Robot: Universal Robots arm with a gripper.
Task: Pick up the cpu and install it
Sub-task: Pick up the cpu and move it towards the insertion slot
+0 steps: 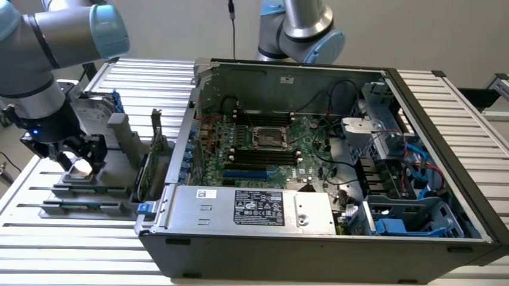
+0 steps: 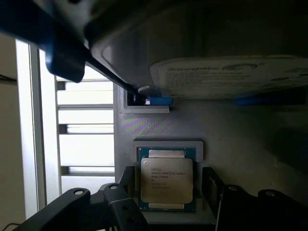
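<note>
The cpu (image 2: 166, 180), a small square chip with a silvery metal top on a green edge, lies flat in a grey holder (image 2: 159, 122). My gripper (image 2: 168, 176) is open and low over it, one black finger (image 2: 127, 179) on each side and a small gap to the chip's edges. In the exterior view the gripper (image 1: 80, 161) stands over the cpu (image 1: 80, 170) at the exterior view's left, outside the computer case. The black-framed socket (image 1: 268, 138) sits on the green board (image 1: 306, 170) inside the open case.
A silver hard drive with blue rails (image 2: 231, 77) stands close behind the cpu holder, also seen as the hard drive (image 1: 94, 110). Upright cards (image 1: 155, 152) stand between holder and case wall (image 1: 179, 149). A second arm (image 1: 298, 30) rises behind the case. Cables and drive cages (image 1: 397, 173) fill the case's right side.
</note>
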